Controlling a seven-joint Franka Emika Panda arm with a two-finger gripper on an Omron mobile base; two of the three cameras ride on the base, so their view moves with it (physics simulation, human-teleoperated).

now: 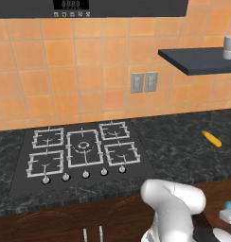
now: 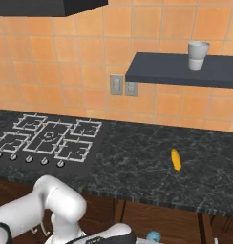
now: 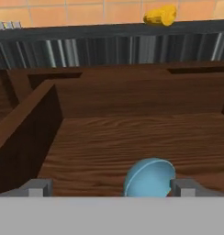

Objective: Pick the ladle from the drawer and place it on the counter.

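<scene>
Looking along the hand, I see the open wooden drawer [image 3: 26, 133] and the ladle's [image 3: 149, 178] round teal-blue bowl low on its floor. The bowl lies between my gripper's [image 3: 111, 187] two fingertips, close to the right fingertip [image 3: 185, 187], and the slender handle is hidden. The fingers stand wide apart, so the gripper is open. From the base, a teal bit of the ladle [image 1: 228, 204] [image 2: 153, 235] shows below the counter's front edge beside my hand. The black marbled counter [image 1: 183, 146] [image 2: 132, 167] runs above the drawer.
A yellow stick-shaped object [image 1: 211, 138] [image 2: 175, 159] [image 3: 159, 15] lies on the counter right of the gas cooktop [image 1: 82, 149] [image 2: 44, 138]. A dark wall shelf [image 1: 198, 59] [image 2: 180, 69] carries a grey cup [image 2: 198, 55]. The drawer's side wall rises left of my fingers.
</scene>
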